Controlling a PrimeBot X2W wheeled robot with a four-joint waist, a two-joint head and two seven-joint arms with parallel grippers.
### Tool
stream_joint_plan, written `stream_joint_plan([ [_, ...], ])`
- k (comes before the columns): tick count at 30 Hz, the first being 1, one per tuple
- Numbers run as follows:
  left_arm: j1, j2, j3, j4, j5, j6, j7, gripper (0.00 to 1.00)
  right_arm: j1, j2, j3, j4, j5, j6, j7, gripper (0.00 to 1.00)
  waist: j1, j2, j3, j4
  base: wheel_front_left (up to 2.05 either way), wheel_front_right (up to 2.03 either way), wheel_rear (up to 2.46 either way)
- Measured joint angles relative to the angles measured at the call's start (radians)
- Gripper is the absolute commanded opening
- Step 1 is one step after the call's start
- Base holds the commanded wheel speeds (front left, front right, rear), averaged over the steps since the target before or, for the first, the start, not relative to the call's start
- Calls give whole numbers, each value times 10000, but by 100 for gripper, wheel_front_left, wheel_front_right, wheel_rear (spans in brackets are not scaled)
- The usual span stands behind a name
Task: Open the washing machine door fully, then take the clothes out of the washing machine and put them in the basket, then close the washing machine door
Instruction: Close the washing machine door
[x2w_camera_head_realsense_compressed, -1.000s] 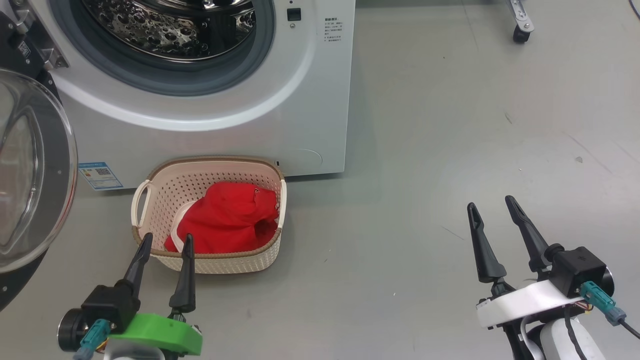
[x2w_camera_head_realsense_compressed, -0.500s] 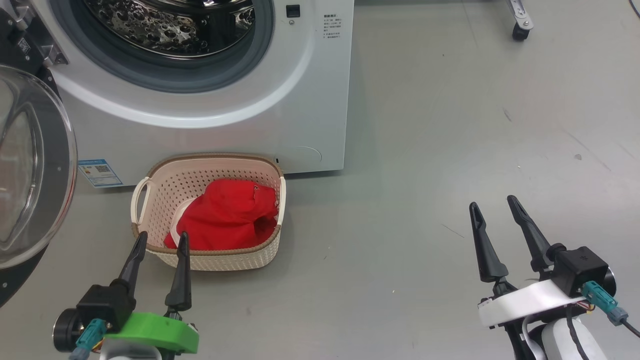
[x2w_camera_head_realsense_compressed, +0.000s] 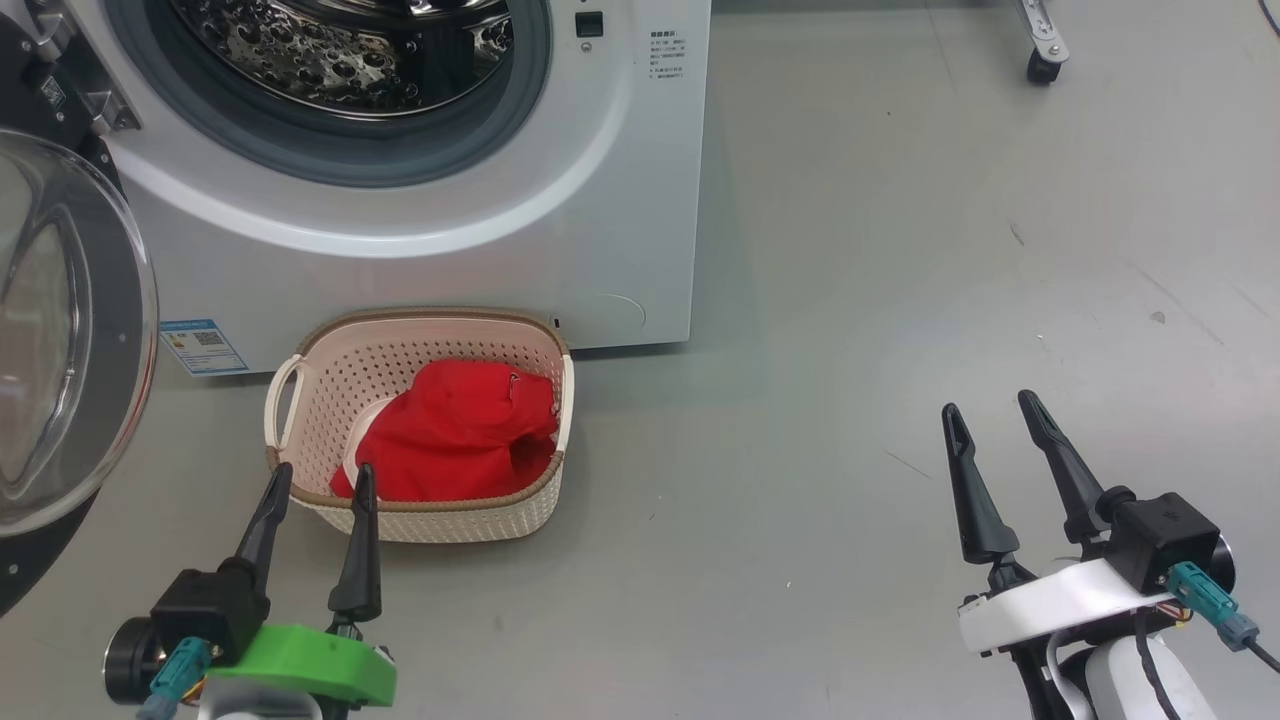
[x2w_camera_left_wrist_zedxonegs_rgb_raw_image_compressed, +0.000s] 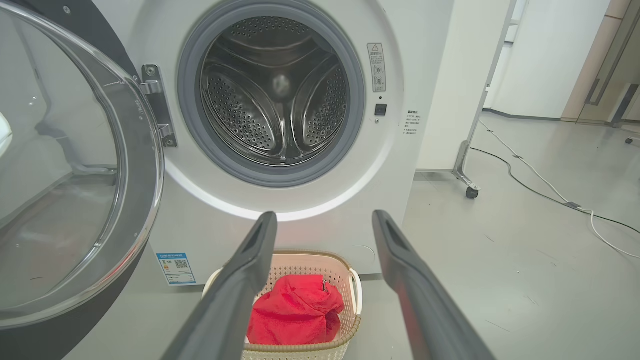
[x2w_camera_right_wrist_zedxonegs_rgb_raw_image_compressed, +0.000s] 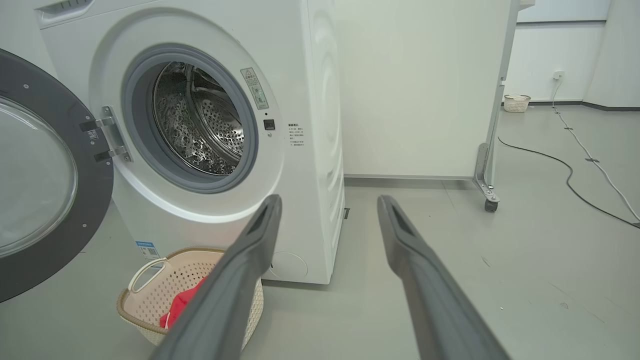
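The white washing machine (x2w_camera_head_realsense_compressed: 420, 260) stands at the top left, its steel drum (x2w_camera_left_wrist_zedxonegs_rgb_raw_image_compressed: 275, 95) bare inside. Its door (x2w_camera_head_realsense_compressed: 60, 330) hangs swung wide open at the left; the door (x2w_camera_left_wrist_zedxonegs_rgb_raw_image_compressed: 65, 180) and door (x2w_camera_right_wrist_zedxonegs_rgb_raw_image_compressed: 40, 175) glass bulges toward me. On the floor before the machine sits the cream basket (x2w_camera_head_realsense_compressed: 310, 395) with the red clothes (x2w_camera_head_realsense_compressed: 455, 430) lying in it; basket (x2w_camera_left_wrist_zedxonegs_rgb_raw_image_compressed: 345, 280) and clothes (x2w_camera_left_wrist_zedxonegs_rgb_raw_image_compressed: 295, 310) appear between my left fingers. My left gripper (x2w_camera_head_realsense_compressed: 318, 478) is open just in front of the basket. My right gripper (x2w_camera_head_realsense_compressed: 988, 408) is open over bare floor far to the right.
A wheeled stand leg (x2w_camera_head_realsense_compressed: 1040, 50) is at the top right, with a white panel (x2w_camera_right_wrist_zedxonegs_rgb_raw_image_compressed: 420, 85) behind it. Cables (x2w_camera_left_wrist_zedxonegs_rgb_raw_image_compressed: 550, 195) run over the grey floor at the right. A second small basket (x2w_camera_right_wrist_zedxonegs_rgb_raw_image_compressed: 516, 102) sits by the far wall.
My left gripper has shifted slightly to the left. The right gripper has hardly moved. The clothes lie still in the basket.
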Motion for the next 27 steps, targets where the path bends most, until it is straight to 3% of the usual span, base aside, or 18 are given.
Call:
stream_joint_plan([
  [27,45,0,-10,-42,8,10,0,100,1,8,-12,6,0,0,0,100,0,0,-67,55,0,0,0],
])
